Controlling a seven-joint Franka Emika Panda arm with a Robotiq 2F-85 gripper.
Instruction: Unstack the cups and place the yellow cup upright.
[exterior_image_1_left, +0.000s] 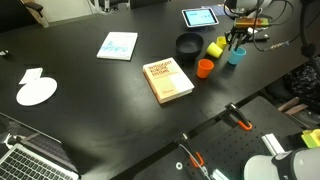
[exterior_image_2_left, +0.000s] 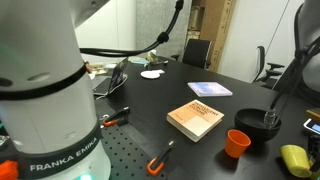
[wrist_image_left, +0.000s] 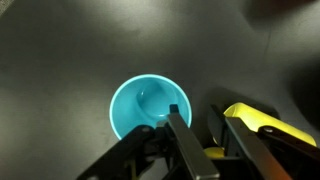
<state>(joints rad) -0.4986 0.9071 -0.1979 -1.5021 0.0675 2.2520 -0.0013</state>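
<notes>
The light blue cup stands upright on the black table, mouth up, also seen in an exterior view. My gripper is at its rim. Its fingers are a little apart with the blue cup's rim between them. The yellow cup lies on its side next to the blue cup and shows in both exterior views. The orange cup stands apart nearer the book, mouth up. None of the cups are stacked.
A black bowl sits beside the yellow cup. A brown book lies mid-table. A tablet lies behind the cups. A blue-white booklet and a white plate lie further off. A laptop is at the table edge.
</notes>
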